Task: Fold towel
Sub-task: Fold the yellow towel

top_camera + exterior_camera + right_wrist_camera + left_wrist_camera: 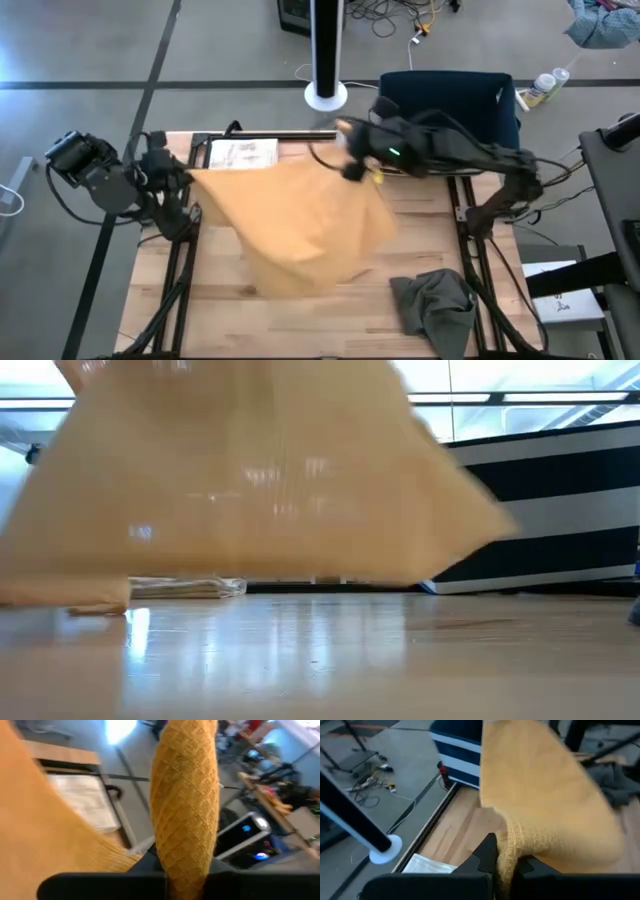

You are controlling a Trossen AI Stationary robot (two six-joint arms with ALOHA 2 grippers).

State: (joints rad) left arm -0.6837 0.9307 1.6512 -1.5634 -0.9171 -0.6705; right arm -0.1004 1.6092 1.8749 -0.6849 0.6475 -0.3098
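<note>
Above the table (230, 290), both end effectors, left (188, 178) and right (352, 168), clamp the yellow towel (295, 225).

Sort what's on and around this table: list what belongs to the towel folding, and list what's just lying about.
In the job:
- yellow towel, lifted off the table
- left hand, shut on one towel corner
- right hand, shut on the other corner

Lying about:
- grey cloth, crumpled at the table's near right
- folded whitish cloth, at the far edge

Two dark arms: left arm (100, 175) black with boxy joints and looping cables; right arm (450, 150) black, green light, cables alongside.
</note>
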